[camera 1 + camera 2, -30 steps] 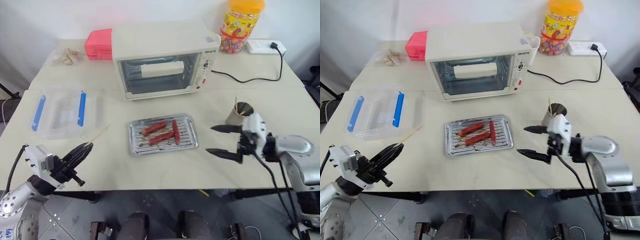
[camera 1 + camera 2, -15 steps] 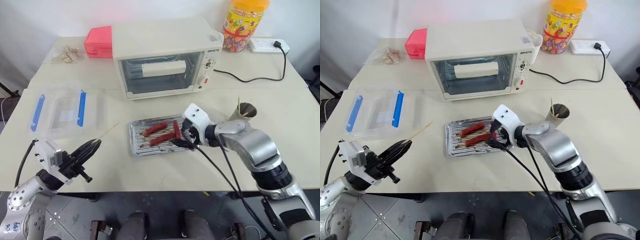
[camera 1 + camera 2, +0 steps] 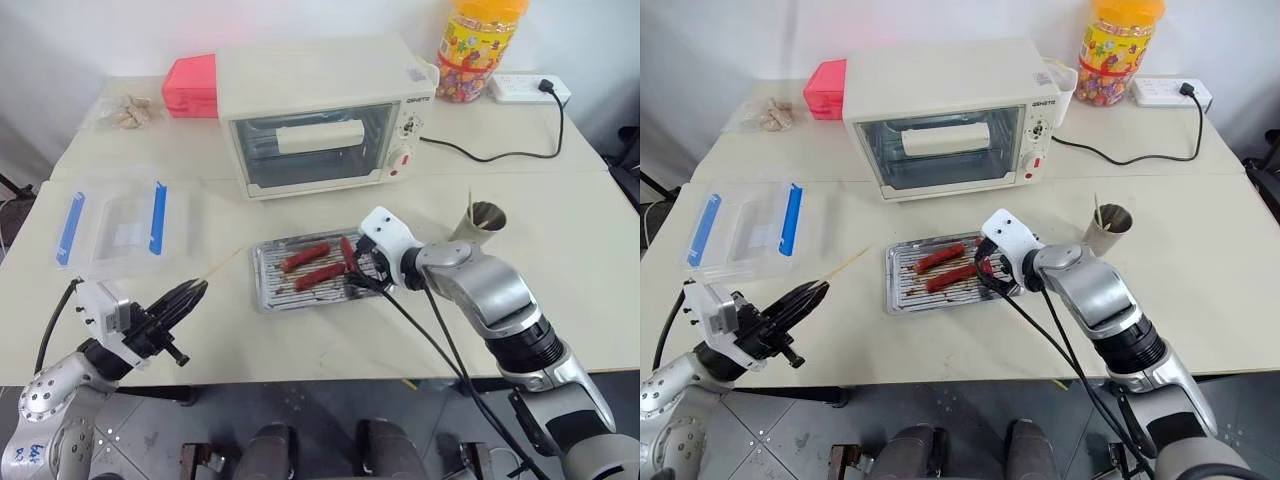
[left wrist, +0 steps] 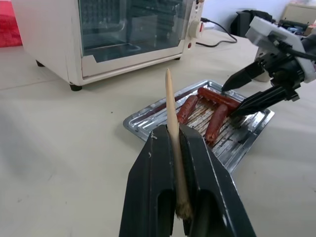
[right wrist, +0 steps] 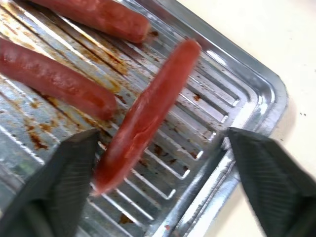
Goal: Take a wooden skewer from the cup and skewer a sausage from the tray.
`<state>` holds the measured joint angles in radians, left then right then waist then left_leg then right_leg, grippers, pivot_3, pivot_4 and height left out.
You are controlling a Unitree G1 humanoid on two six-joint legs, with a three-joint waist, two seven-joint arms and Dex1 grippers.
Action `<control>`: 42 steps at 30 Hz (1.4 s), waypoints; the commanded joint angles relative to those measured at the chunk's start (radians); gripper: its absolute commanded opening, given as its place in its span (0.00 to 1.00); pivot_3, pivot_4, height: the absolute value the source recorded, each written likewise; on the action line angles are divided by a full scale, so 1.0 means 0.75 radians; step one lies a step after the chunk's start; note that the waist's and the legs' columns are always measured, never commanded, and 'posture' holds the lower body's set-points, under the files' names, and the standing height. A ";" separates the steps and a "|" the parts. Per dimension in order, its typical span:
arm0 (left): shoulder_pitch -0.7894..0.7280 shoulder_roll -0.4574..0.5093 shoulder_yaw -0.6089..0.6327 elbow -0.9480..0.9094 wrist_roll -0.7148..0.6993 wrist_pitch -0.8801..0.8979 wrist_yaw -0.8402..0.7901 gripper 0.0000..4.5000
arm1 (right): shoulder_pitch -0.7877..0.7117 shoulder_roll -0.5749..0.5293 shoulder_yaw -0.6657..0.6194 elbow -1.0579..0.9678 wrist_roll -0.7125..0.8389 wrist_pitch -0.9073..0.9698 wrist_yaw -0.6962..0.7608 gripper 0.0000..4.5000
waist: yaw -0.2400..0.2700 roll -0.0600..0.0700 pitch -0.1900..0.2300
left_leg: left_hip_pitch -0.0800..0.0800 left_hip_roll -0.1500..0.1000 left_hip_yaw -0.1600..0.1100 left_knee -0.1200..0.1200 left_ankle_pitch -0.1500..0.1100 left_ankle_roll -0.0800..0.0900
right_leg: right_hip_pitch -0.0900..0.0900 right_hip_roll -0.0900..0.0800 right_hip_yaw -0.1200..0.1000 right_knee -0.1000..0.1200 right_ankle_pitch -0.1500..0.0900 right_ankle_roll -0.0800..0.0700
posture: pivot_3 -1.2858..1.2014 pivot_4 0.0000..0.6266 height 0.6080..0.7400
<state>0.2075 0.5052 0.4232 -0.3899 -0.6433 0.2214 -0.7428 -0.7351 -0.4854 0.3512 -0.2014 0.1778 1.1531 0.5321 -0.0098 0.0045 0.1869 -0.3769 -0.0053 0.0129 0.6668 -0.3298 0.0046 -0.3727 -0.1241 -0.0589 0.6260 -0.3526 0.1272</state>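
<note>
On oven (image 3: 325, 115) panel, unreadable brand.

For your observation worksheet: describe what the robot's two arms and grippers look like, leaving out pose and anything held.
Both arms have silvery-grey metallic shells with black joints and trailing black cables. Each wrist carries a white boxy housing. The left gripper and right gripper each have two black, tapering fingers.

We seem to be in a lab mock-up of a kitchen: a bare table (image 3: 300, 340) against a white wall, a toaster oven (image 3: 325, 115) at its far side, a power strip (image 3: 528, 88) far right.
</note>
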 commanded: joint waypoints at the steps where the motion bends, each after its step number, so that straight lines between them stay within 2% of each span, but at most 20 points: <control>1: -0.005 0.015 0.008 -0.030 -0.016 -0.009 -0.008 0.00 | -0.018 -0.009 -0.005 -0.004 -0.014 -0.021 0.004 0.64 | -0.003 0.000 0.000 | 0.000 0.000 0.000 0.000 0.000 0.000 | 0.000 0.000 0.000 0.000 0.000 0.000 | 0.52 0.24 1.00; 8: -0.012 0.016 0.005 -0.024 -0.015 -0.011 -0.013 0.00 | -0.024 -0.034 -0.002 -0.003 -0.010 -0.075 0.051 0.10 | -0.009 0.000 0.000 | 0.000 0.000 0.000 0.000 0.000 0.000 | 0.000 0.000 0.000 0.000 0.000 0.000 | 0.52 0.24 1.00; 14: -0.004 0.016 0.004 -0.023 -0.012 -0.014 -0.018 0.00 | -0.026 -0.104 -0.023 0.006 -0.015 -0.210 0.136 0.10 | -0.020 0.000 0.000 | -0.001 0.000 0.000 0.000 0.000 0.000 | 0.000 0.000 0.000 0.000 0.000 0.000 | 0.52 0.24 1.00; 19: 0.007 0.030 -0.003 -0.031 -0.026 0.000 -0.054 0.00 | 0.015 -0.248 -0.151 0.021 0.040 -0.538 0.339 0.10 | -0.021 -0.001 0.000 | -0.001 0.000 0.000 -0.001 0.000 0.000 | -0.001 0.000 0.000 -0.001 0.000 0.000 | 0.52 0.24 1.00; 22: 0.013 0.072 -0.025 -0.045 -0.045 0.028 -0.117 0.00 | 0.062 -0.323 -0.269 0.084 0.117 -0.915 0.583 0.10 | -0.019 -0.002 0.001 | -0.001 0.000 0.000 0.000 0.000 0.000 | 0.000 0.001 -0.001 -0.001 0.000 0.000 | 0.52 0.24 1.00; 25: 0.003 0.156 -0.086 -0.049 -0.016 0.032 -0.234 0.00 | 0.099 -0.368 -0.357 0.187 0.216 -1.340 0.924 0.10 | -0.021 -0.002 0.001 | -0.001 0.000 0.001 -0.001 0.000 0.001 | 0.001 0.004 0.000 -0.002 0.000 0.000 | 0.52 0.24 1.00; 27: -0.016 0.202 -0.137 -0.041 0.004 0.028 -0.294 0.00 | 0.104 -0.361 -0.406 0.254 0.308 -1.489 1.115 0.10 | -0.022 -0.002 0.001 | 0.000 0.002 0.001 -0.001 0.000 0.001 | 0.002 0.006 0.000 -0.003 0.000 0.000 | 0.52 0.24 1.00; 33: -0.162 0.239 -0.299 -0.029 0.029 0.055 -0.345 0.00 | 0.065 -0.460 -0.289 0.355 0.221 -1.539 1.364 0.10 | -0.022 -0.002 0.001 | 0.002 0.003 0.000 0.000 0.000 0.001 | 0.005 0.006 0.000 -0.004 0.000 0.000 | 0.52 0.24 1.00; 42: -0.291 0.247 -0.394 -0.002 0.032 0.098 -0.380 0.00 | 0.079 -0.499 -0.201 0.255 0.064 -1.454 1.298 0.10 | -0.022 -0.002 0.001 | 0.002 0.002 -0.001 0.000 0.000 0.000 | 0.005 0.006 -0.002 -0.004 0.000 0.000 | 0.52 0.24 1.00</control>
<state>0.0004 0.6787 0.1318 -0.3810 -0.6237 0.2986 -1.0176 -0.6734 -0.8481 0.2114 0.0385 0.2256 0.0475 1.5090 -0.0259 0.0031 0.1878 -0.3753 -0.0033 0.0118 0.6671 -0.3296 0.0048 -0.3686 -0.1196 -0.0605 0.6227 -0.3526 0.1274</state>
